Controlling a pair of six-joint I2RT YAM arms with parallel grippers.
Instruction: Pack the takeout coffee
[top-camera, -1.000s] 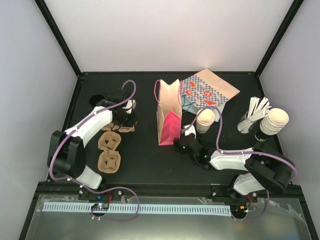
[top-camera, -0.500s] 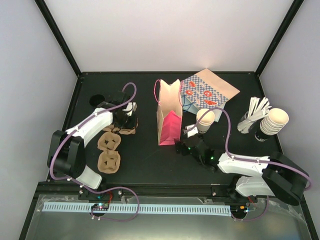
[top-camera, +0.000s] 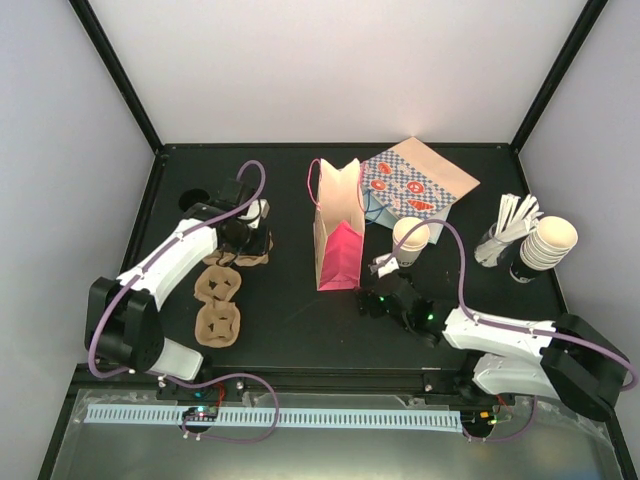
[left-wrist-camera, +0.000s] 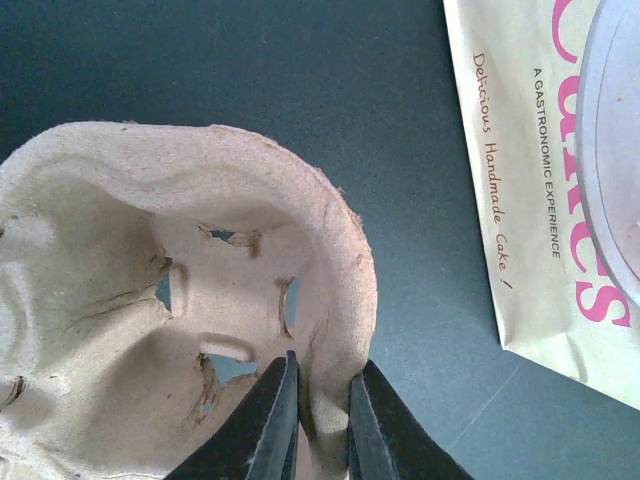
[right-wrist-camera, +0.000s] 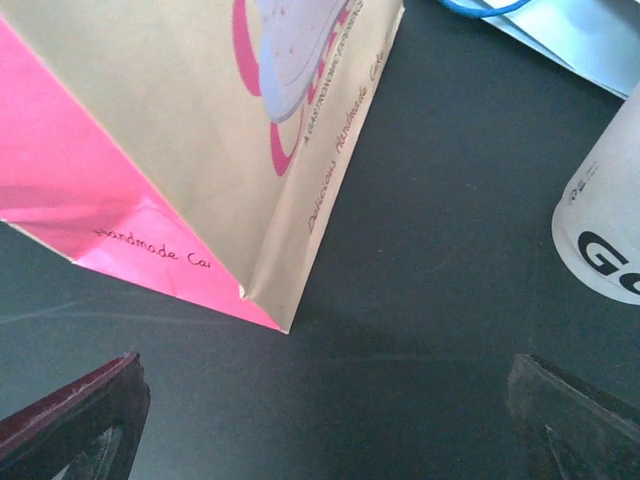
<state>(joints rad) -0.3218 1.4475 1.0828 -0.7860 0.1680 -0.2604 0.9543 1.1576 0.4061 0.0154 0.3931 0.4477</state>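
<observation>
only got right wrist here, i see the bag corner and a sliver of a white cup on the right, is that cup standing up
Observer: Yes, the white cup stands upright just right of the pink bag, apart from it.
Operator: is the bag open on top
Observer: Yes, it stands upright and its top looks open.
Operator: what's the left arm doing
Observer: The left fingers are shut on the rim of a cardboard cup carrier.

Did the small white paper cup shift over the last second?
No. The small white paper cup with dark print keeps its spot just in front of the flat blue-patterned paper bag, right of the upright pink paper bag.
</observation>
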